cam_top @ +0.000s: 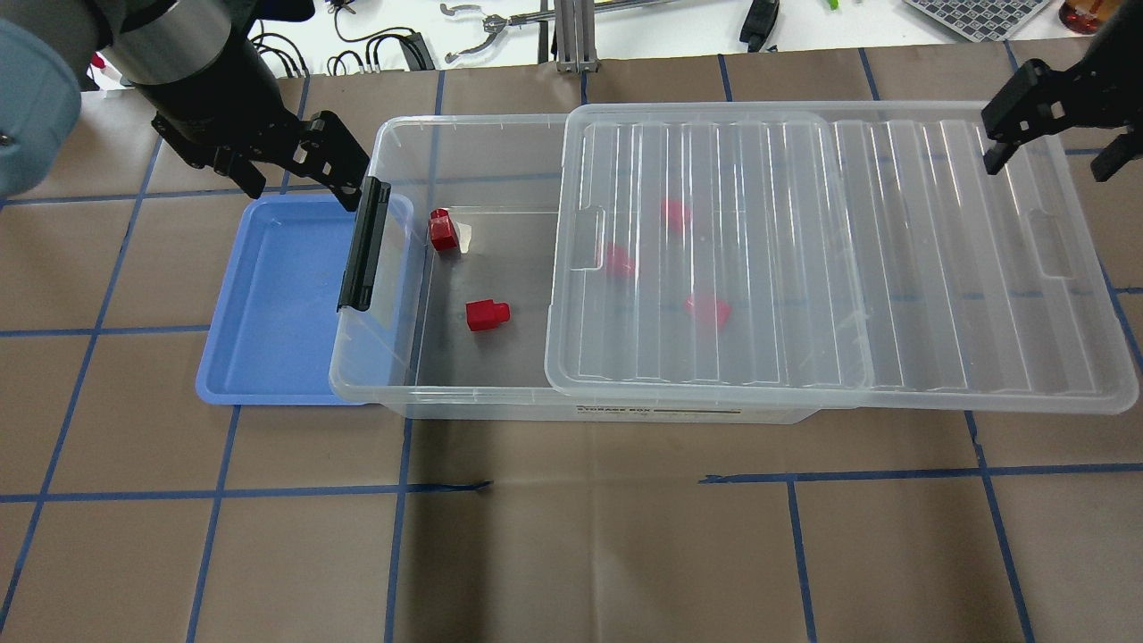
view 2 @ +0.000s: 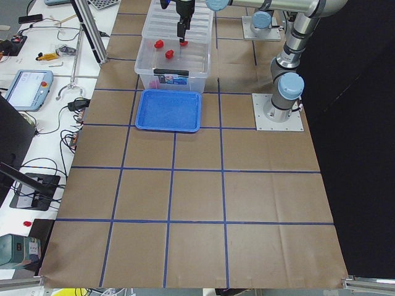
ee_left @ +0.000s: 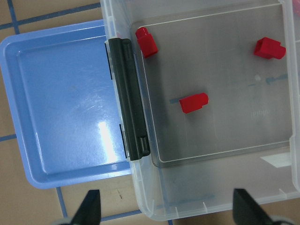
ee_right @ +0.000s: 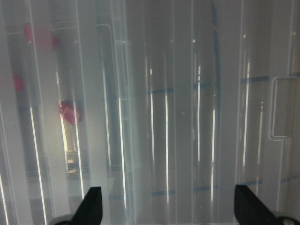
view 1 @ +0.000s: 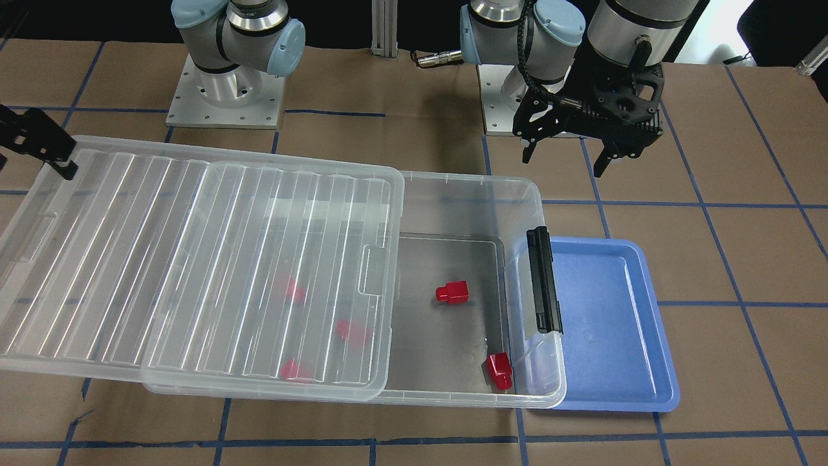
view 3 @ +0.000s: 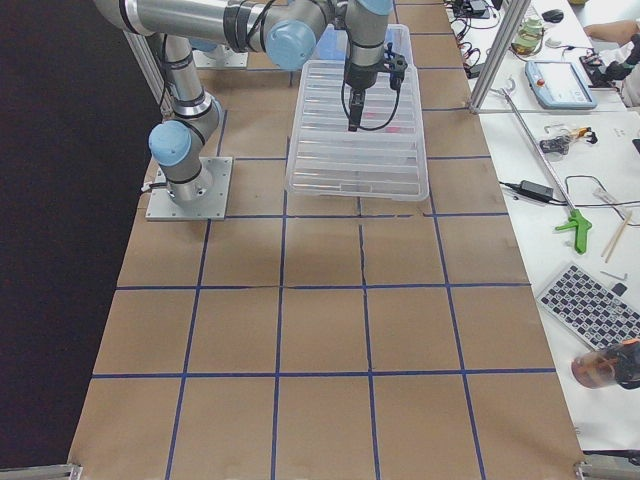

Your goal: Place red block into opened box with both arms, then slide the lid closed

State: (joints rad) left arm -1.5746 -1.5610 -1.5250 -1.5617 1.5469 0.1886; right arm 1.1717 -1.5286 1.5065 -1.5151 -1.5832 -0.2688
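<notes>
Table (cam_top: 571,554): brown paper under a blue tape grid; carries box and tray mid-table.
Box (cam_top: 464,125): clear storage bin, long sides parallel to the table's robot-side edge; uncovered only at the end toward the table's left end.
Lid (cam_top: 938,268): ridged clear sheet on the box rim, overhanging toward the table's right end. Closing it looks like the step in hand: push from the outer short edge, flat and straight along the rim, without leaning on the overhang.
Blue tray (cam_top: 268,304): butts against the box's uncovered end.
Left gripper (view 1: 563,163): hangs high over that end, fingers spread wide, gripping nothing; best held above the rim, or braced against the box.
Right gripper (cam_top: 1045,165): hangs over the lid's overhang, fingers spread, gripping nothing; likely the pusher.
Black clip (cam_top: 362,246): on the short wall beside the tray; probably marks the lid's stop.
Red blocks (cam_top: 487,314): all inside the box, two in the uncovered part, three blurred under the lid.
</notes>
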